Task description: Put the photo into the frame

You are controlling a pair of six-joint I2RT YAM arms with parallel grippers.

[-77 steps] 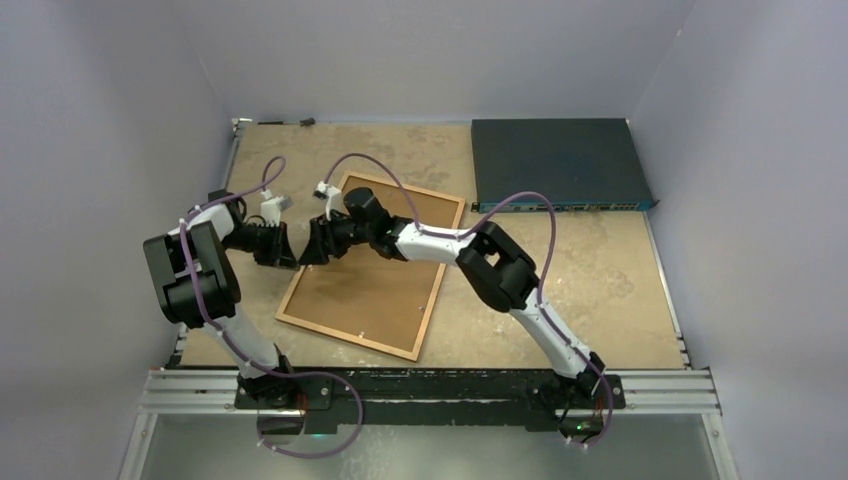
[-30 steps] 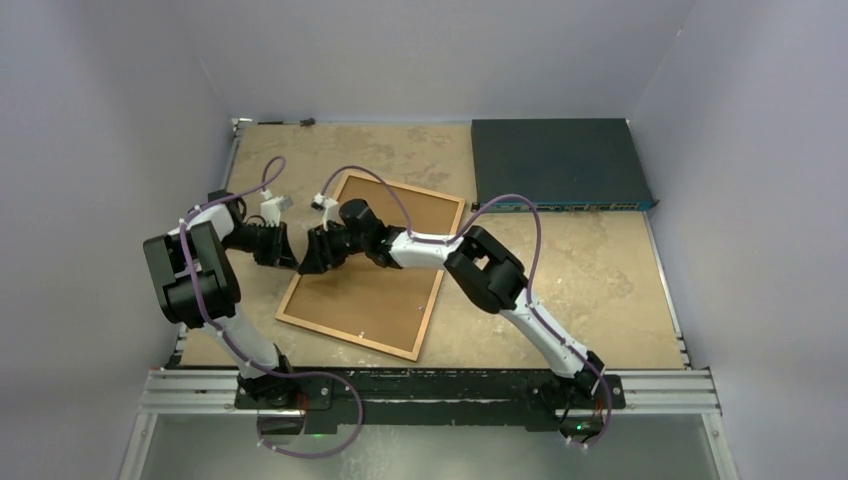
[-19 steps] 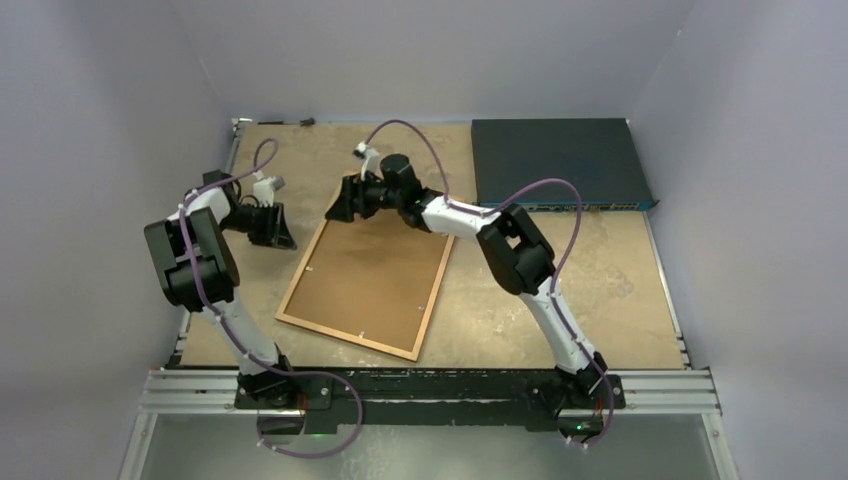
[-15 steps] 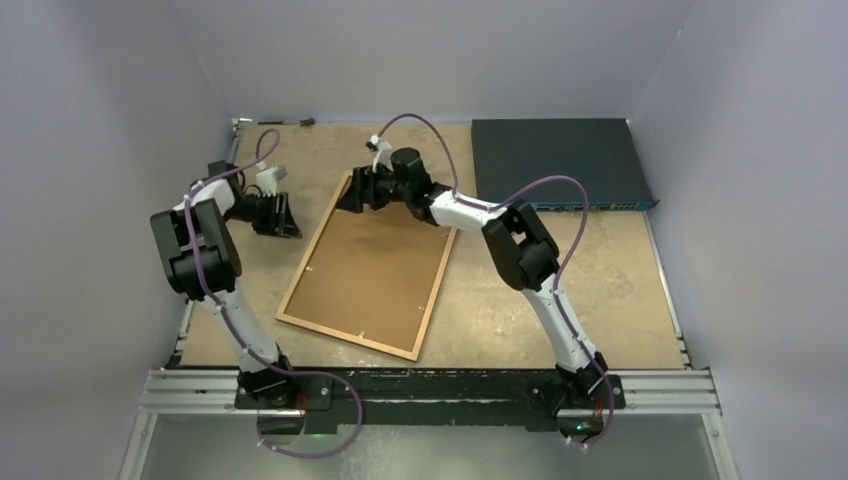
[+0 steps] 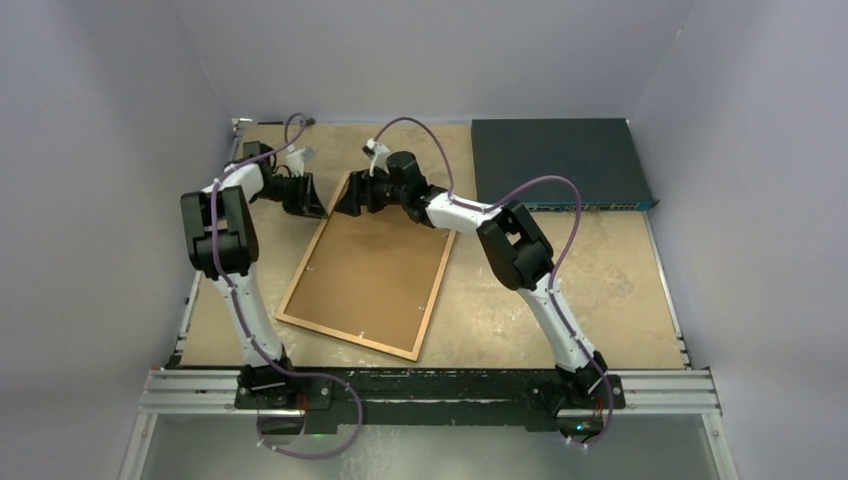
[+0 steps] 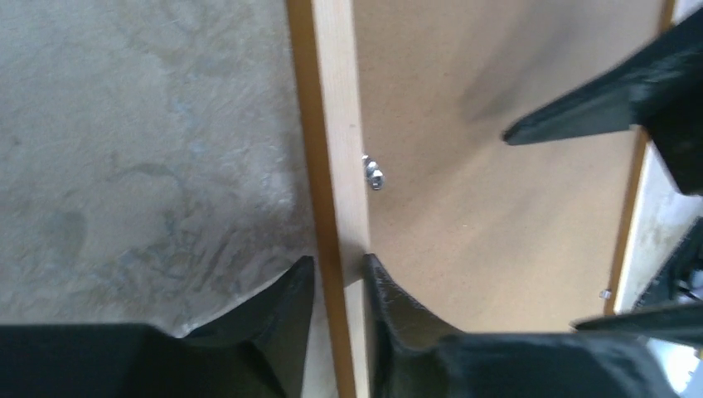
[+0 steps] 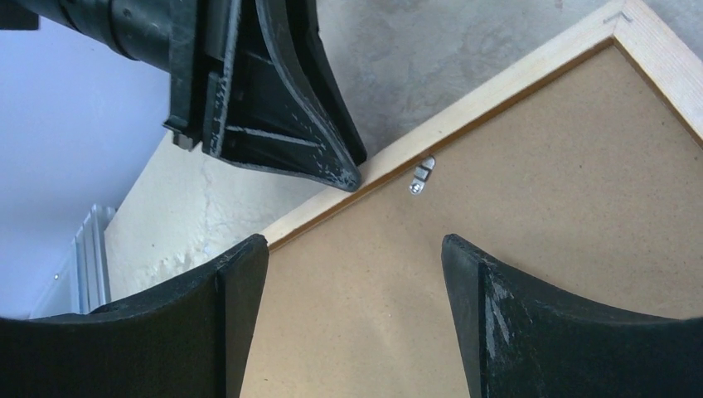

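The frame (image 5: 345,338) lies face down on the table with a brown backing board (image 5: 370,270) filling it. The photo is hidden. My left gripper (image 5: 318,205) is at the frame's far left edge. In the left wrist view its fingertips (image 6: 338,259) stand on either side of the pale wooden rail (image 6: 336,124), closed against it. My right gripper (image 5: 345,203) hovers open over the backing board (image 7: 497,215) near the same corner, nothing between its fingers (image 7: 355,242). A small metal tab (image 7: 421,177) sits at the rail's inner edge.
A dark blue flat box (image 5: 555,160) lies at the back right. Both grippers are close together at the frame's far left corner, and the left one's finger (image 7: 282,116) shows in the right wrist view. Walls close in on three sides of the table.
Both grippers moved along the frame's left edge toward the far corner. The left gripper, shut before, opened and now straddles the rail. The right gripper opened wider.
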